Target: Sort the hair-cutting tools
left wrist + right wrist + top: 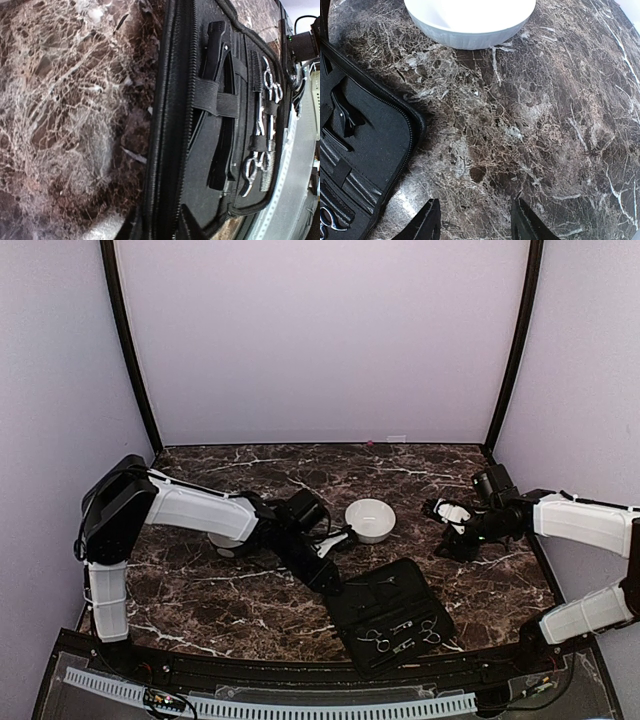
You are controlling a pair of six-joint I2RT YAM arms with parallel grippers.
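The black case lies open and flat on the dark stone table. All the hair-cutting tools that show are inside the case. None of them is in a gripper or in the bowl.

Inside the case, a long black stick tool sits under a stretchy black strap. It is near the side of the case that faces the left arm. Two pairs of shiny scissors lie further in, near the side of the case that faces the arm bases. One pair of scissors has its rings close to one end of the case. The other pair lies close to the other end. Thin straps hold them down too.

The left gripper is right at the zipper edge of the case, on the side closest to the left arm. Its two fingers are close together, with one finger on each side of the zipper edge. You cannot tell if they are pinching the edge or only standing next to it.

The right gripper hangs over bare table, off to the other side of the case and apart from it. Its fingers are about half open and there is nothing between them.

A white bowl stands on the table just past the far edge of the case. It does not touch the case. What shows of its inside is only white.
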